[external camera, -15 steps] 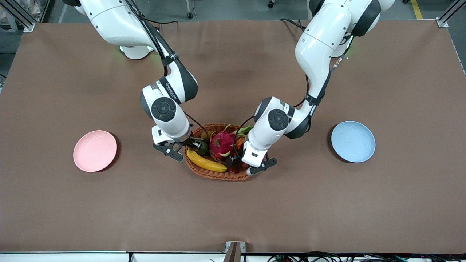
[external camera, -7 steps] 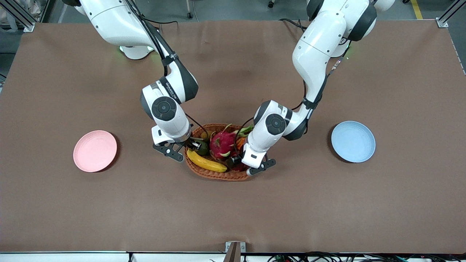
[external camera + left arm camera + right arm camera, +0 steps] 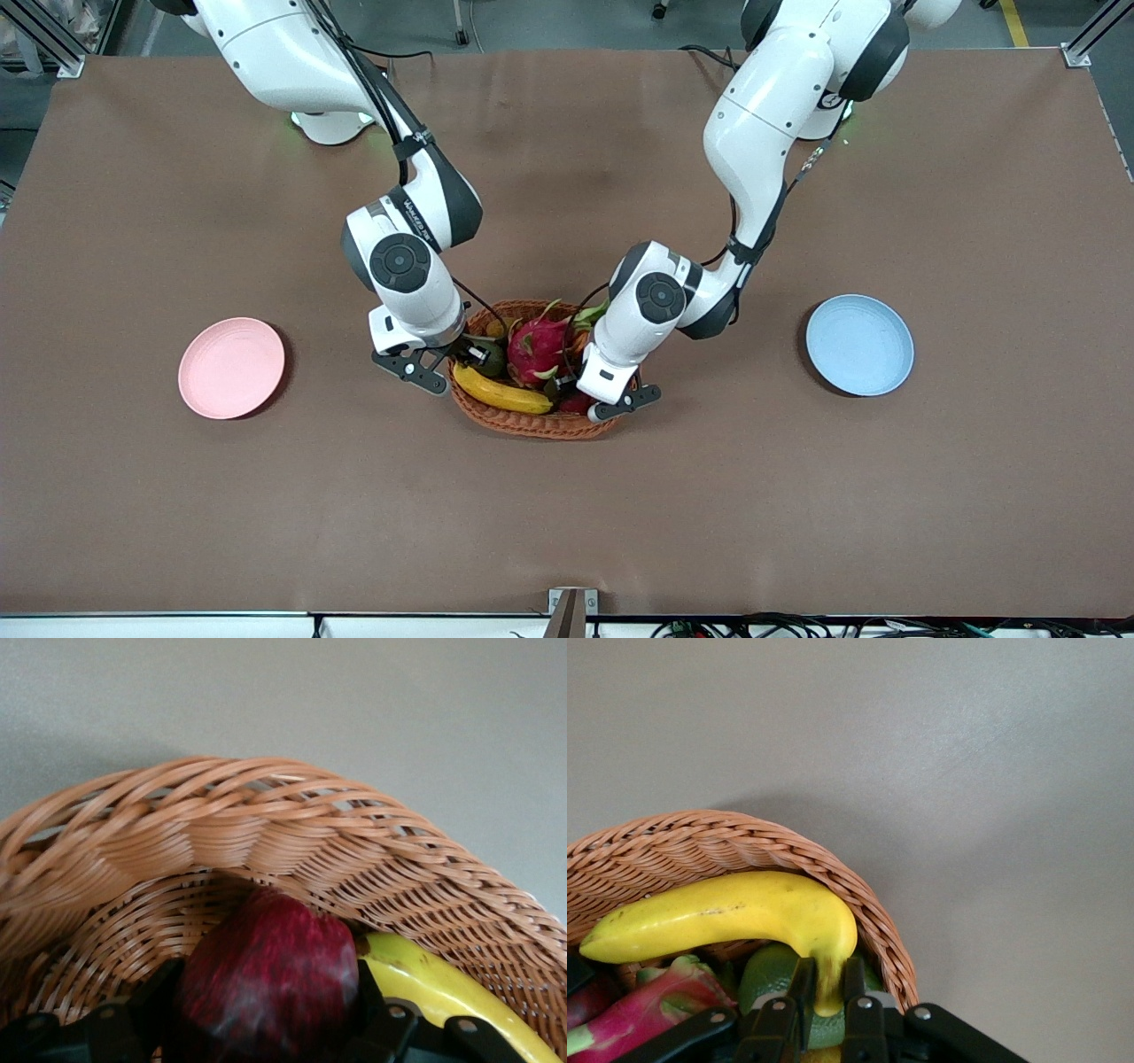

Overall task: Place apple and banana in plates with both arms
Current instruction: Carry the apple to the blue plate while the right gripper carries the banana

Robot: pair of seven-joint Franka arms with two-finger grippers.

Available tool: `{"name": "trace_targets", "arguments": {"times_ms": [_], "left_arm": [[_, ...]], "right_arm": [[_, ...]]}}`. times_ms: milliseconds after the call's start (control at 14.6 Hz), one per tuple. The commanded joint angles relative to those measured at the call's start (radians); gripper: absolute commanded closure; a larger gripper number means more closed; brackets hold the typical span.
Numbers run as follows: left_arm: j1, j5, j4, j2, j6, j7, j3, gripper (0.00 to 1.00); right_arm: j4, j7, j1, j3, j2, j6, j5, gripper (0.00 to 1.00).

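The big brown bench (image 3: 567, 514) holds everything. The two white arms both reach down into the brown basket (image 3: 532, 424) in the middle. The right arm (image 3: 399, 257) has stayed where it was. The left arm (image 3: 691, 292) has swung a little toward the right arm's end of the bench since a moment ago, and its wrist now sits more over the basket.

The pink plate (image 3: 231, 367) lies well apart from the right pincer (image 3: 465, 354), toward the right arm's end. The blue plate (image 3: 859, 345) lies well apart from the left pincer (image 3: 567, 390), toward the left arm's end. Both plates are bare.

A pink dragon fruit (image 3: 536, 347) lies in the basket between the two pincers.

The banana (image 3: 735, 914) is still in the basket. The right pincer is clenched on its thin stem end.

The apple (image 3: 270, 979) is also in the basket, just beside the banana. The left pincer has a finger on each side of it, grasping it.
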Motion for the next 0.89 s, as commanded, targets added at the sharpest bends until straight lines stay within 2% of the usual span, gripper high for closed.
{"name": "trace_targets", "arguments": {"times_ms": [0,137,274,480,686,823], "left_arm": [[-0.013,-0.004,0.016,-0.024,-0.002,0.012,0.010,0.65],[-0.003,-0.003,0.013,-0.059,-0.010,0.012,0.010,0.65],[0.005,-0.003,0.010,-0.093,-0.074,0.020,0.017,0.65],[0.011,0.022,0.007,-0.148,-0.160,0.029,0.037,0.65],[0.071,0.087,0.005,-0.234,-0.342,0.101,0.037,0.65],[0.111,0.124,-0.009,-0.303,-0.493,0.173,0.037,0.65]], "right_arm": [[-0.006,0.022,0.008,-0.006,-0.009,0.002,-0.016,1.00],[0.000,0.020,-0.001,-0.006,-0.011,-0.007,-0.016,1.00],[0.007,0.011,-0.004,-0.006,-0.027,-0.015,-0.014,1.00],[0.052,0.010,-0.007,-0.006,-0.064,-0.114,0.000,1.00],[0.151,-0.003,-0.035,0.000,-0.084,-0.272,0.020,1.00],[0.226,-0.091,-0.071,-0.002,-0.090,-0.383,0.076,1.00]]}}
